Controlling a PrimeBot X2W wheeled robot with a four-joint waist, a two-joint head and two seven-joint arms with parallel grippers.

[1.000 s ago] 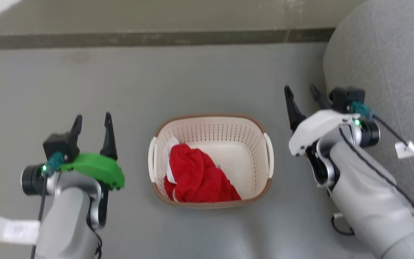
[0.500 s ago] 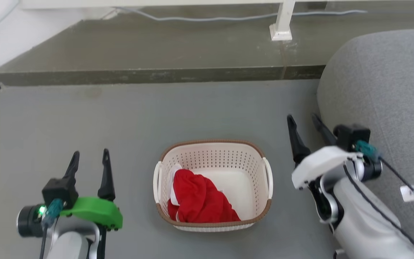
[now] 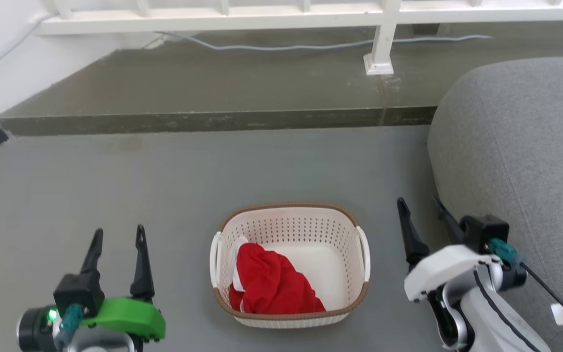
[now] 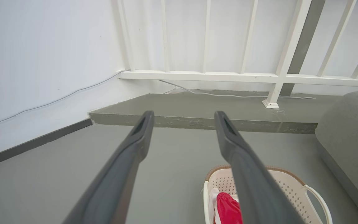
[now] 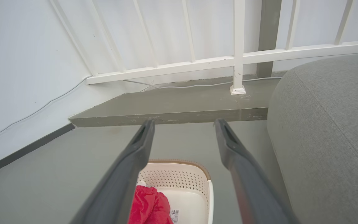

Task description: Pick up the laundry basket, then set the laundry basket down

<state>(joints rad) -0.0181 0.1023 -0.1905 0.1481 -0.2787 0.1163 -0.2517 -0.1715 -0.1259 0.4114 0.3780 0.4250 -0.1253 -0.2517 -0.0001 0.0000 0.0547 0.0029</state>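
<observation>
Grey floor (image 3: 164, 186) | laundry basket (image 3: 291, 229) between left and right jaws | both spread

Brightness: bright, even light is seen in every view.
Shadows: only a faint, soft shadow is cast around the laundry basket (image 3: 291, 230).
Glare: the white wall (image 4: 42, 46) is nearly washed out.
Distortion: the bars of the railing (image 5: 166, 69) are splayed in the wrist views.
</observation>
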